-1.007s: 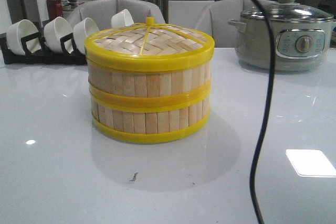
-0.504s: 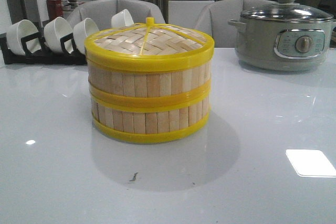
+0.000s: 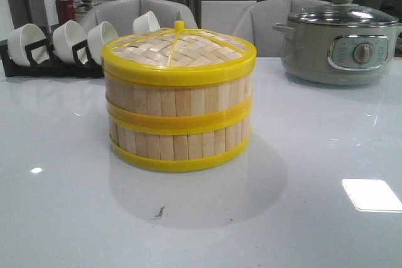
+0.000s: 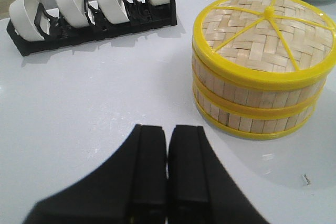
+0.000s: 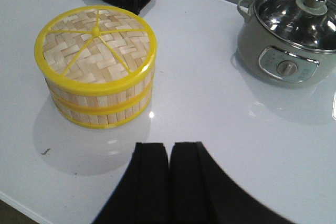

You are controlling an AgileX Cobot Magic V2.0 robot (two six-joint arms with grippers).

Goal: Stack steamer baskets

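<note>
Two steamer baskets stand stacked mid-table: the upper basket (image 3: 179, 100) rests squarely on the lower basket (image 3: 179, 144). A woven bamboo lid (image 3: 179, 48) with a yellow rim covers the top. The same stack appears in the left wrist view as upper basket (image 4: 252, 94) over lower basket (image 4: 252, 124), and in the right wrist view as the stack (image 5: 100, 98). My left gripper (image 4: 167, 129) is shut and empty, held back from the stack. My right gripper (image 5: 169, 147) is also shut and empty, well clear of the stack. Neither gripper shows in the front view.
A black rack of white bowls (image 3: 63, 45) stands at the back left. A grey-green electric pot (image 3: 342, 45) with a glass lid sits at the back right. Grey chairs (image 3: 138, 14) stand behind the white table (image 3: 314, 155).
A black cable that hung across the right of the front view one second ago has gone out of frame. The stack has not moved.
</note>
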